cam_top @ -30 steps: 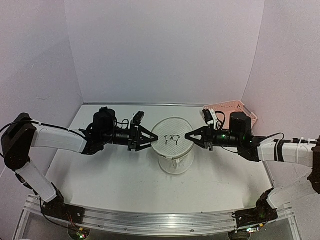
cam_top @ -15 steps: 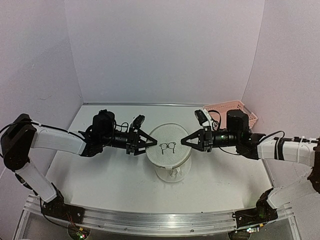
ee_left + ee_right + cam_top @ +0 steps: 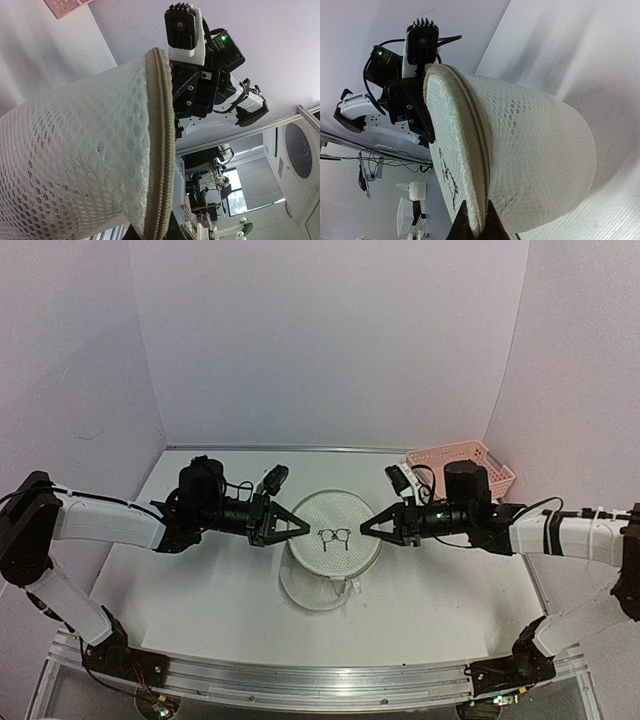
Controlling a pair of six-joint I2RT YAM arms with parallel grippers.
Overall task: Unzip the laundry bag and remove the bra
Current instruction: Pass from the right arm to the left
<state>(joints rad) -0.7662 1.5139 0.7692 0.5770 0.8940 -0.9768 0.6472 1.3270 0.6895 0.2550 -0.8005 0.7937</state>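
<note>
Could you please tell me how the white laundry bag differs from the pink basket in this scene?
The laundry bag is round, white fine mesh; the basket is rectangular, pink, with a coarser lattice. The laundry bag is at the centre, pinched at its top rim by the left hand and the right hand; the basket sits untouched in the far right corner. Both have holed walls.

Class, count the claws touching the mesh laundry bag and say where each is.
2. The left claw pinches the laundry bag's left rim; the right claw pinches its right rim.

Laundry bag (image 3: 75, 150) cut off; contents hidden
</note>
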